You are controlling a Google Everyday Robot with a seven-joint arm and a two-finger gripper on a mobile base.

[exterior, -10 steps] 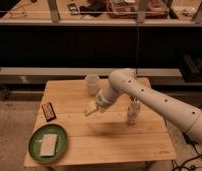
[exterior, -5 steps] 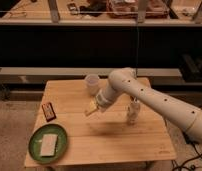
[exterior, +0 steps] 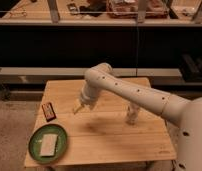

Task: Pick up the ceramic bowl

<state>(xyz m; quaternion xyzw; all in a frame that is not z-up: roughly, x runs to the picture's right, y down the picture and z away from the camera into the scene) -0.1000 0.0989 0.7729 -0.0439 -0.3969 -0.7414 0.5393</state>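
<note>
The ceramic bowl (exterior: 36, 136) is a wide, shallow green dish with a darker rim. It sits at the front left corner of the wooden table (exterior: 119, 140). A pale rectangular item (exterior: 48, 144) lies inside it. My gripper (exterior: 78, 108) hangs over the middle left of the table at the end of the white arm (exterior: 129, 90). It is up and to the right of the bowl, apart from it, and it holds nothing that I can see.
A dark flat snack bar (exterior: 49, 111) lies on the table behind the bowl, left of the gripper. A small white upright object (exterior: 131, 116) stands right of centre. Behind the table runs a dark counter with a glass rail (exterior: 54, 22). The tall white cup is hidden.
The arm has swung left, carrying the gripper leftward toward the bowl side. The white cup seen earlier at the table's back is now covered by the arm.
</note>
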